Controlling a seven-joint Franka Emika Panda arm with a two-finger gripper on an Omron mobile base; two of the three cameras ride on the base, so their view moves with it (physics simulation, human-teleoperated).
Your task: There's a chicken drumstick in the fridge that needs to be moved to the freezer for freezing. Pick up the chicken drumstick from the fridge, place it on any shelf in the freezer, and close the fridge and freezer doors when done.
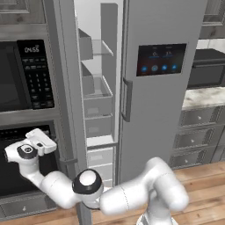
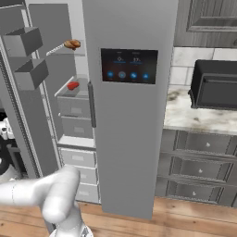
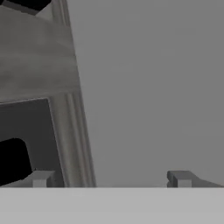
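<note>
The small golden-brown chicken drumstick point(image 2: 71, 44) rests on a clear glass freezer shelf; the empty two-finger gripper point(image 3: 109, 179), jaws apart, faces the tall grey freezer door point(image 1: 70, 101), seemingly to shut it.

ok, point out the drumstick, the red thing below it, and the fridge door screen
drumstick point(image 2: 71, 44), right base view, middle of the meat
red thing point(image 2: 73, 85), right base view, its top
screen point(image 2: 129, 65), right base view, panel centre

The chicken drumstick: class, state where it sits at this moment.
In the right base view, the chicken drumstick lies on an upper glass shelf of the open freezer, left of the screen panel and above a small red item.
</note>
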